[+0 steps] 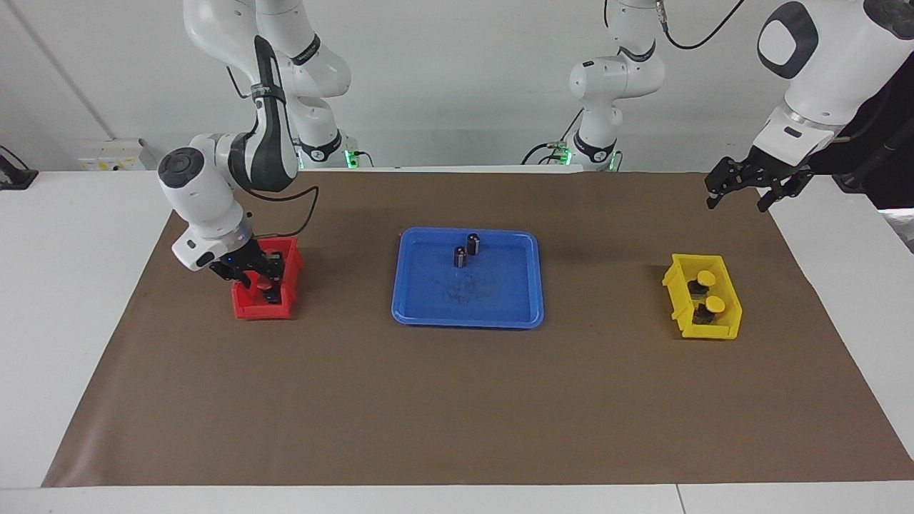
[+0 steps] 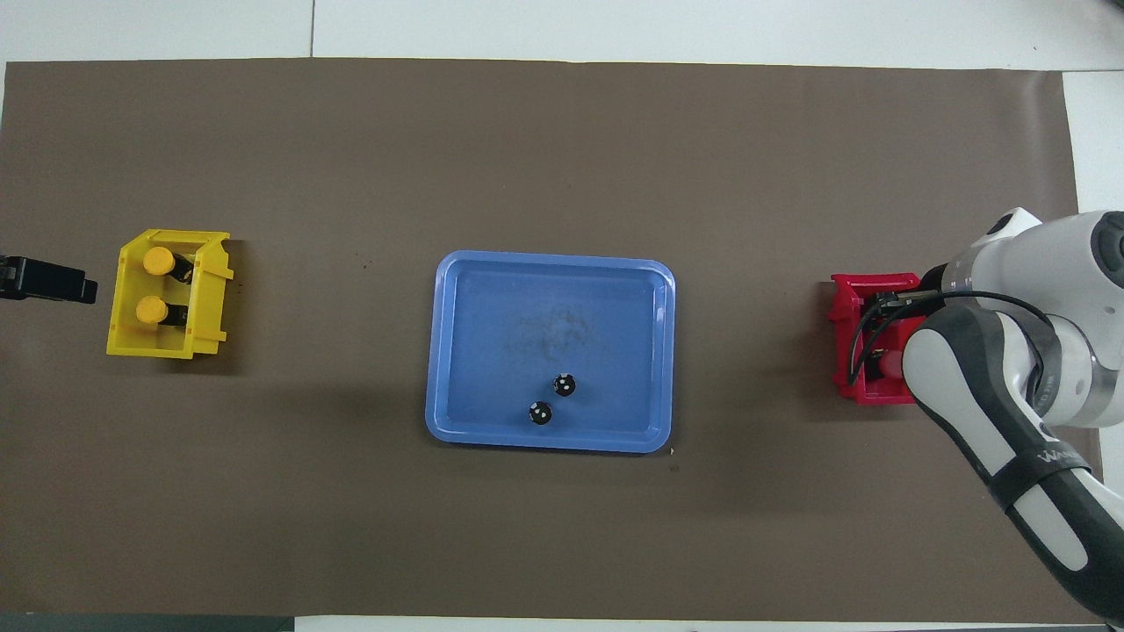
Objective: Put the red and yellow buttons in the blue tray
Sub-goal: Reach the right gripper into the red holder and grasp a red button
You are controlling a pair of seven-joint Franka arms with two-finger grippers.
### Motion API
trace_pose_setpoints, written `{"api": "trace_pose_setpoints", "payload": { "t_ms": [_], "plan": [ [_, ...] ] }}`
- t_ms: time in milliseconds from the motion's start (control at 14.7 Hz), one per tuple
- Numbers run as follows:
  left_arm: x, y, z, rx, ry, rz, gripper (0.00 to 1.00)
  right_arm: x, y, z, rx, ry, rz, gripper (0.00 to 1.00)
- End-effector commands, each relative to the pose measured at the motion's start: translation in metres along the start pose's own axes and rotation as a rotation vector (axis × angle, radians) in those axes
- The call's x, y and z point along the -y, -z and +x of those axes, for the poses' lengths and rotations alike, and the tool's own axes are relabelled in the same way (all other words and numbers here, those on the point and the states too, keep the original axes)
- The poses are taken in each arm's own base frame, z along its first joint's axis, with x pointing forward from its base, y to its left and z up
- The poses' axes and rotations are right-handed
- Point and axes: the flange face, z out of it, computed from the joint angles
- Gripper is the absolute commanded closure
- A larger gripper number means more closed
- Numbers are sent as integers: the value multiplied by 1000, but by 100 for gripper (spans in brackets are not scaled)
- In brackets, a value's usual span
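Facing view: right gripper (image 1: 258,280) reaches into red bin (image 1: 288,254) over a red button (image 1: 265,286), jaws unclear; next, grip, lift, carry to blue tray (image 1: 525,285); left gripper (image 1: 746,187) waits, jaws open.

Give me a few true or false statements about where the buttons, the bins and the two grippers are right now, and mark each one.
1. Both yellow buttons lie in the yellow bin. True.
2. The blue tray holds a red button. False: it holds only two dark capless cylinders.
3. The right gripper is down in the red bin. True.
4. The left gripper is inside the yellow bin. False: it hangs in the air near the left arm's end of the table, apart from that bin.
5. The blue tray sits between the two bins. True.
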Motion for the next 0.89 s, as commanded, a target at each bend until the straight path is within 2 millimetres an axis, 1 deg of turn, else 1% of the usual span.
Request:
{"api": "trace_pose_setpoints", "payload": {
  "t_ms": [0,136,205,273,341,477,545,682,750,818],
  "plan": [
    [-2,1,-10,18,-18,17,0,-1,-3,0,-12,18,11,67],
    [-12,12,-14,66,-25,8,0,4,5,7,-5,26,12,80],
    [-14,14,-14,80,-16,6,0,9,12,14,6,37,15,84],
    [-16,14,-15,83,4,7,0,11,24,23,23,43,15,84],
    [-18,12,-15,86,40,7,0,12,42,33,47,54,9,84],
    [-22,13,-13,75,75,11,0,13,79,44,91,67,0,84],
    [-24,14,-11,68,67,12,0,22,96,49,102,87,-8,84],
    [-23,13,-12,71,67,11,0,51,124,63,125,111,-28,84],
    [-23,13,-12,71,69,11,0,74,133,70,134,84,-35,84],
    [-23,13,-12,74,74,11,0,104,139,75,125,61,-42,84]
  ]
}}
